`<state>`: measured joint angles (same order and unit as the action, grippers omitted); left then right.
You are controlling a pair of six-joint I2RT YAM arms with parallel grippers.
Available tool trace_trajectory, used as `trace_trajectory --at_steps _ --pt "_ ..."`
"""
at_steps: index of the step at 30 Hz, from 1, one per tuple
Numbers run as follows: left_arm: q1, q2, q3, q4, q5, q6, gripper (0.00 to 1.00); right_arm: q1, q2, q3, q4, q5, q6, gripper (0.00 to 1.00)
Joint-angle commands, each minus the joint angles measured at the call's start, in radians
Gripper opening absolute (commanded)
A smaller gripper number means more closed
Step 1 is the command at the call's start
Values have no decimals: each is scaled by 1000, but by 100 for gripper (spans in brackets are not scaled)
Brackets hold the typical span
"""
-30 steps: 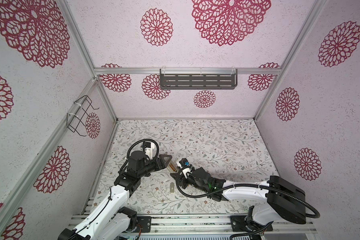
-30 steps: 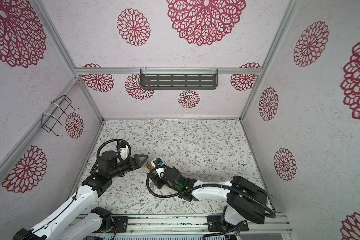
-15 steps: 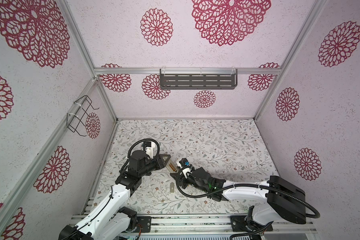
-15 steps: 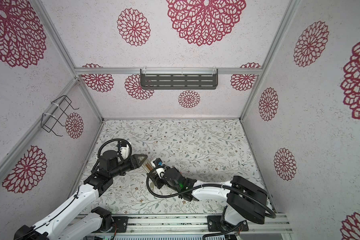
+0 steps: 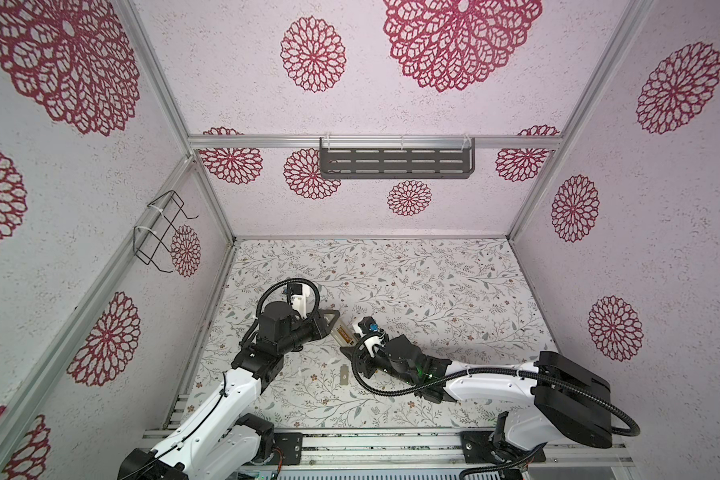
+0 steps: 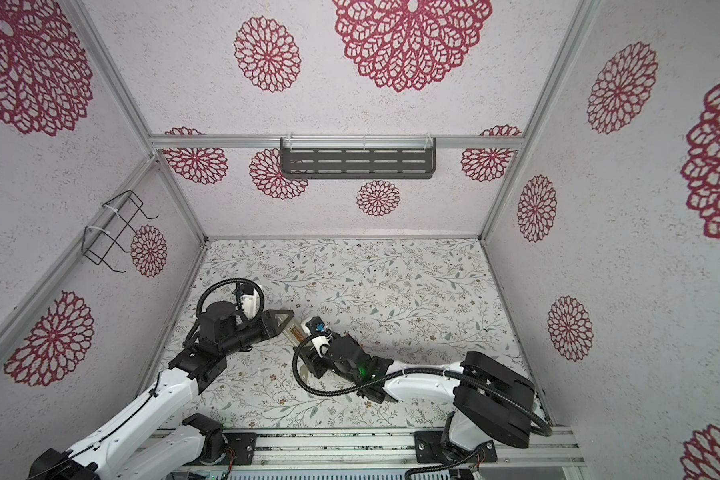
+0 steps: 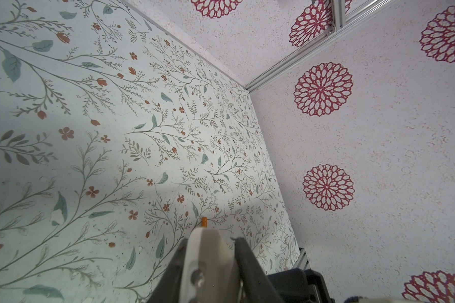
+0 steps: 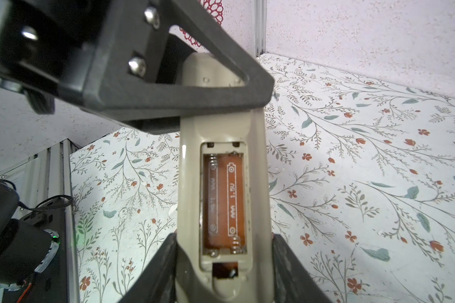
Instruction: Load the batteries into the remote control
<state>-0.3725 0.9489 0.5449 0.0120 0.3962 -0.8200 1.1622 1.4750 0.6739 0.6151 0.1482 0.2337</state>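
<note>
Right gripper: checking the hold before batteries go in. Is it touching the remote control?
Touching. The right wrist view shows the right gripper with fingers pressed against both sides of the remote control, no gap.

Smooth beige plastic remote control [image 8: 222, 183] — matt tabletop [image 8: 352, 183]

Your work surface is a floral-print table [image 5: 433, 286], boxed in by pale walls [image 5: 661, 257] stamped with red rosettes. On the back wall you'll see a dark grey slotted shelf [image 5: 395, 163], and on the left wall a black wire basket [image 5: 161, 235] (fixed with white ties). A small pale rectangular piece [image 5: 344, 372] lies flat on the table, towards the front rail [image 5: 391, 444].
</note>
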Motion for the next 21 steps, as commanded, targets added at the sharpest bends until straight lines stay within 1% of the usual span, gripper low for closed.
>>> trace_trajectory --at_steps 1,3,6,8,12,13,16,19,21 --pt "-3 9 -13 13 -20 27 26 7 -28 37 19 -4 12 18" --pt "-3 13 -13 11 -23 31 24 7 -27 42 10 -1 16 22" --pt "-4 12 -17 9 -36 36 19 7 -28 44 11 -7 22 31" --pt "-5 11 -20 7 -44 39 14 8 -31 45 11 -13 29 38" --pt "-4 5 -23 -15 -77 55 3 16 -53 49 -11 -10 35 48" --pt "-4 3 -25 -21 -87 56 0 22 -66 52 -23 -1 32 53" --pt "-3 -1 -31 -24 -104 62 0 31 -103 72 -106 33 36 65" --pt "-1 3 -35 -22 -115 68 0 32 -154 59 -139 49 60 72" --pt "0 10 -37 -21 -123 71 0 32 -182 66 -195 69 76 75"
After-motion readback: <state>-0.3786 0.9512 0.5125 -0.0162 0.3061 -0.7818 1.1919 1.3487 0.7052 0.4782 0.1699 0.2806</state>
